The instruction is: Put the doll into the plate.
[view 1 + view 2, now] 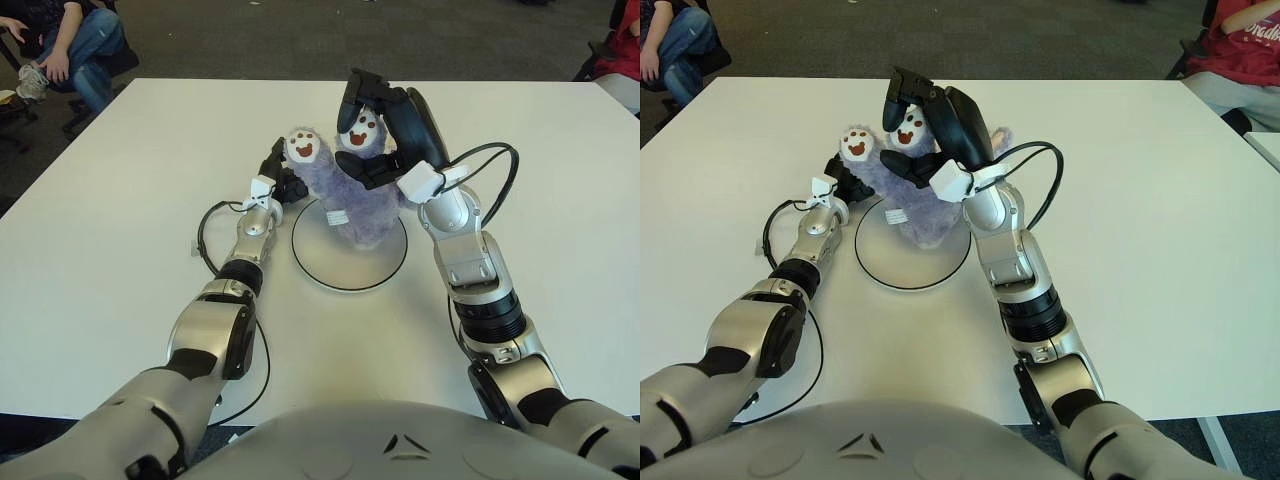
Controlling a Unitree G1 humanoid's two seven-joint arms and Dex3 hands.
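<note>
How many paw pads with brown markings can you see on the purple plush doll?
2: one white paw pad beside the left hand, another within the right hand. Others may be hidden.

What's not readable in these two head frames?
- Contact between doll and plate: the doll's own body covers its underside in both eye views.
- Left hand: its fingers are partly behind the doll; grip unclear.
- Right hand: wraps one raised foot; the far side of the doll is hidden behind the hand.
- White tag on the doll: too small to read.
</note>
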